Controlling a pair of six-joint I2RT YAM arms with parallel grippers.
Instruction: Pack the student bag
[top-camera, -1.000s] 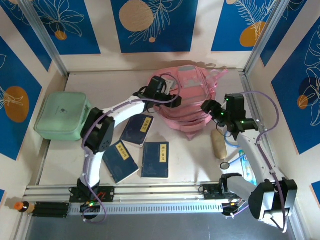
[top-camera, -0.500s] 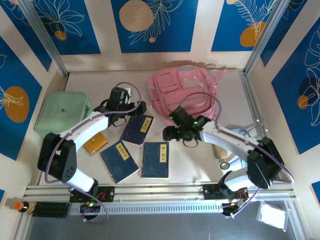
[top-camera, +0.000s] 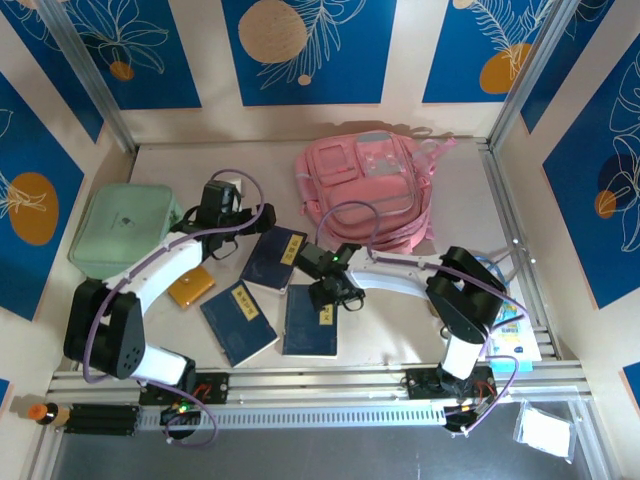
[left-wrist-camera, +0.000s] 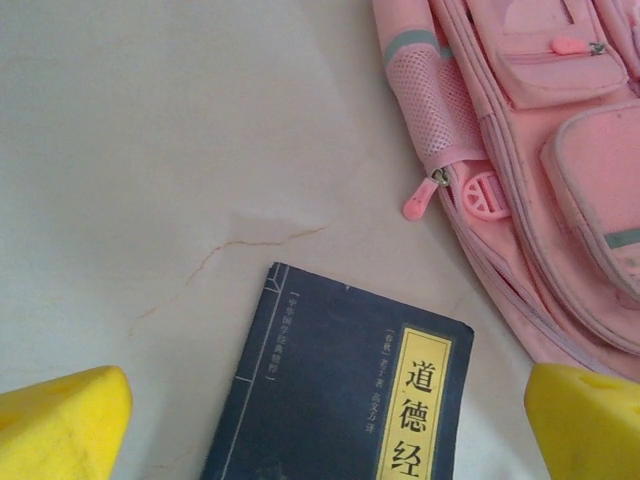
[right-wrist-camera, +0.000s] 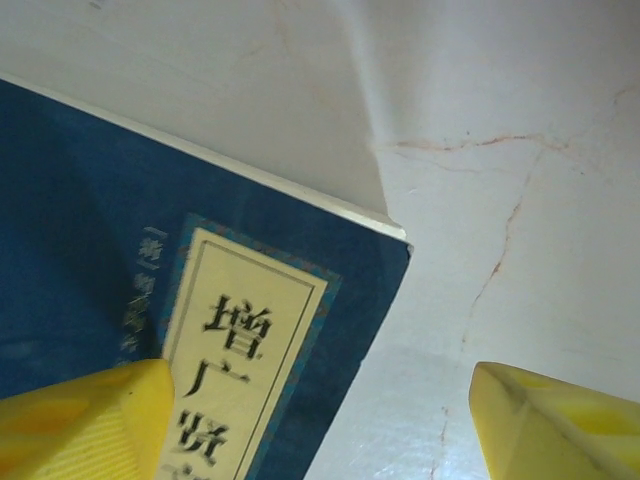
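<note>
— How are your arms set?

— My left arm is bent out wide at the elbow, with the forearm reaching forward. The left gripper faces down at the pale marbled table, jaws spread fully and holding nothing. Below them, between my yellow pads, a dark blue paperback book with a yellow title label lies flat.

— And the right?

— It's folded at the elbow and stretched across toward my left side. The right gripper hangs low over the far corner of a second dark blue paperback with a cream title label. Those jaws are parted too. One pad is above the cover, the other above bare table, and they grip nothing.

— Where's the student bag?

— The student bag, a large soft pink fabric backpack with grey patches, lies flat on the table. It is just to the right of my left jaws, close beside that book's corner, and beyond my right jaws.
</note>
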